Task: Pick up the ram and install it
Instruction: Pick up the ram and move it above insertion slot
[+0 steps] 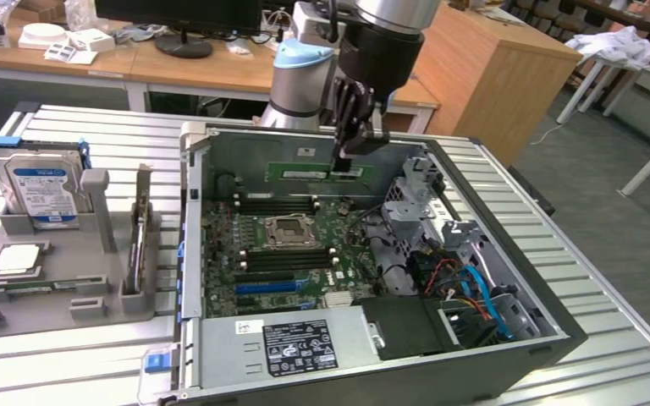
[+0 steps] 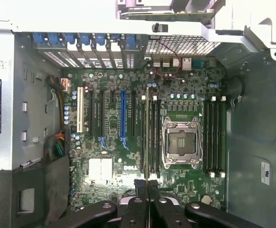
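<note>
While over slots point(image 2: 157, 137), ram point(image 2: 147, 128) edge-on in pincer point(image 2: 147, 186)

This is a robotics lab set up in an office-like room. An open computer case point(image 1: 545, 334) lies on a slatted metal table point(image 1: 65, 359), with a grey parts fixture point(image 1: 48, 292) beside it holding a hard drive point(image 1: 41, 182). Behind the case stand wooden desks point(image 1: 88, 72) with a monitor base point(image 1: 184, 46) and small white boxes point(image 1: 82, 41), and a robot arm point(image 1: 302, 72) reaches over the case.

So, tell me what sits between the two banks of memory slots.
The processor socket lies between the two banks of memory slots; the wrist view shows it clearly.
</note>
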`<action>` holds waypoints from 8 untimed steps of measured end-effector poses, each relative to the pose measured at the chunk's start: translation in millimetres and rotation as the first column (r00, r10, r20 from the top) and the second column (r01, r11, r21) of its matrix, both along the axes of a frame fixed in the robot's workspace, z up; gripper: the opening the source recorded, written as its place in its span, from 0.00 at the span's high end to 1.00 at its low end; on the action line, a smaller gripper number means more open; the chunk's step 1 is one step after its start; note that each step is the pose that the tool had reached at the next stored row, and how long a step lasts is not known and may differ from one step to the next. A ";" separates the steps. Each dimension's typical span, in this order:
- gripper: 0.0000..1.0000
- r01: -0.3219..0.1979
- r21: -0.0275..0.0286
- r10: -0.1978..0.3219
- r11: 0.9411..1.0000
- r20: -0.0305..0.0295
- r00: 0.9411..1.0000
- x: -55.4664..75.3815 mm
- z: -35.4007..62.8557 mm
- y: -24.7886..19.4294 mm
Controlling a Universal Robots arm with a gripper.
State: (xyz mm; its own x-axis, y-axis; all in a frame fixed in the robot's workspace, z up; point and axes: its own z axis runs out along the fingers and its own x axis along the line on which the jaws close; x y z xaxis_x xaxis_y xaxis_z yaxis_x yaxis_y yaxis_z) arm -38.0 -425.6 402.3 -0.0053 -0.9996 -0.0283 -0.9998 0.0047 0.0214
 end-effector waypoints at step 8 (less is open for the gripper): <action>0.88 0.000 0.000 0.000 1.000 0.000 1.000 -3.3 -0.1 1.4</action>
State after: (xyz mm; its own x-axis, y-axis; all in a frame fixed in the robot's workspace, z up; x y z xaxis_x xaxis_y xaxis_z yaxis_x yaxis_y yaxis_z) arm -41.3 -424.2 402.2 -0.0053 -0.9996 -0.0283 -0.9998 0.0047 0.0214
